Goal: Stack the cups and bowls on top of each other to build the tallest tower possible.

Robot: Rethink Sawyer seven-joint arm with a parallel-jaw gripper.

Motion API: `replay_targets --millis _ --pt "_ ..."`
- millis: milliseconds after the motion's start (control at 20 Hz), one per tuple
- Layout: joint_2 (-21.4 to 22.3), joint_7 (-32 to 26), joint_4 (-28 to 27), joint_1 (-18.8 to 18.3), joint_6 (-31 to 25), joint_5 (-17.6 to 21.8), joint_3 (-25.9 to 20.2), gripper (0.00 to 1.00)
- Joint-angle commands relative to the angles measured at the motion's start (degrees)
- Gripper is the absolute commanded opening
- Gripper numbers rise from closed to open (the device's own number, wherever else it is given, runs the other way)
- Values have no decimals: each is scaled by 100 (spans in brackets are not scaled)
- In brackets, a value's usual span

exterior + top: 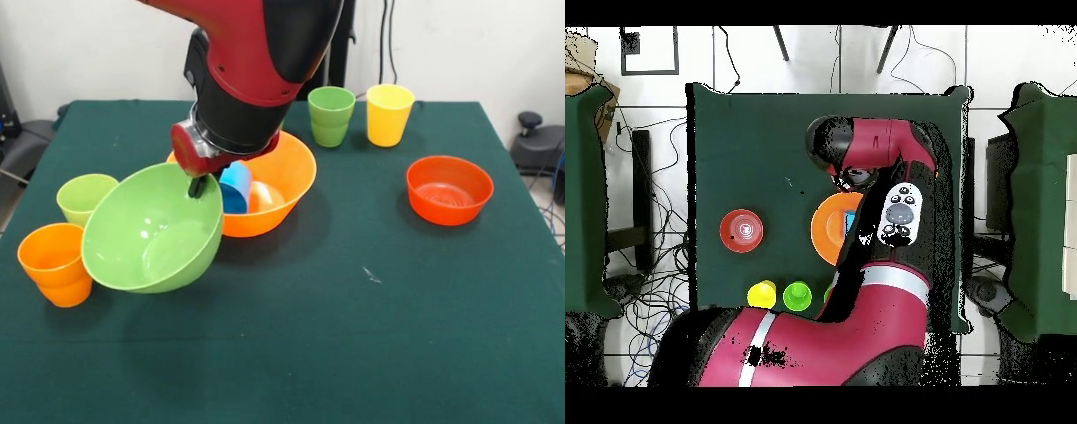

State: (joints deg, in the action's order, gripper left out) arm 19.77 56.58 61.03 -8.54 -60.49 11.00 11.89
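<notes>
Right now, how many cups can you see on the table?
5: a dark green cup and a yellow cup at the far edge, a lime cup and an orange cup beside the lifted lime-green bowl, a blue cup inside the orange bowl. The arm may hide more.

Red and black arm (256, 53) reaching down from above, wrist bent low over the counter (353, 336), gripper (196, 186) at the lime-green bowl (154, 230) rim, jaws clamped on that rim, bowl held tilted off the counter
</notes>
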Motion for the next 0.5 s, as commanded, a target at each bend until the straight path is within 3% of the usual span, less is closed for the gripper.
replay_targets --millis 50,300,350,500 --pt "81 729 193 62 -276 48 -271 0" --pt "35 691 95 53 -397 28 -304 0" --pt "23 682 64 53 -433 25 -312 100" --pt "8 679 42 50 -425 20 -327 100"
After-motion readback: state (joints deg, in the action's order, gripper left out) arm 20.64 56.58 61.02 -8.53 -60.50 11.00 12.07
